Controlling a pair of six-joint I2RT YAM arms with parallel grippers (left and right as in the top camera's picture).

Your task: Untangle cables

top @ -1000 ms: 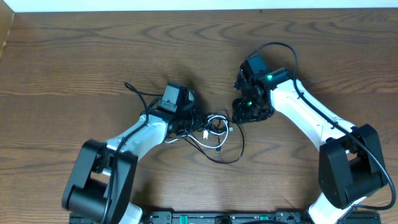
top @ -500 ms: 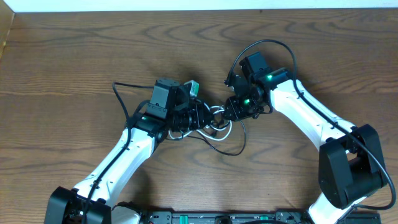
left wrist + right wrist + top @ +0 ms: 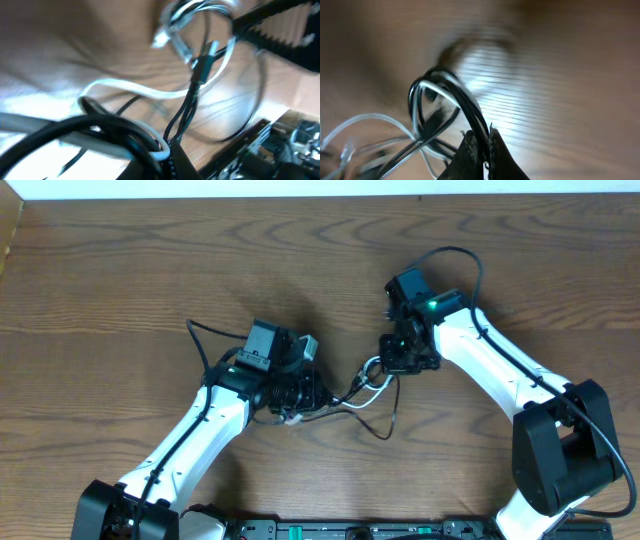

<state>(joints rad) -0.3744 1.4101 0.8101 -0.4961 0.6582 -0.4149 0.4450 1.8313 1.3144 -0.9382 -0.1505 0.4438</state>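
Note:
The cables (image 3: pixel 362 385) are thin black and white cords looped between my two grippers at the table's middle, with a black loop trailing toward the front. My left gripper (image 3: pixel 298 398) is shut on black and white strands at the bundle's left end; the left wrist view shows them pinched (image 3: pixel 162 145) with a plug end (image 3: pixel 202 67) beyond. My right gripper (image 3: pixel 392 365) is shut on black strands at the right end; the right wrist view shows them clamped between the fingers (image 3: pixel 485 142), looping up and left (image 3: pixel 427 95).
The wooden table (image 3: pixel 120 280) surrounds the work area. Thicker black arm cables (image 3: pixel 200 340) (image 3: pixel 450 255) arc beside the left arm and over the right arm. The robot base rail (image 3: pixel 350 530) runs along the front edge.
My left gripper has pulled back toward the front, my right gripper has moved slightly right. The cable bundle between them is still in loose loops.

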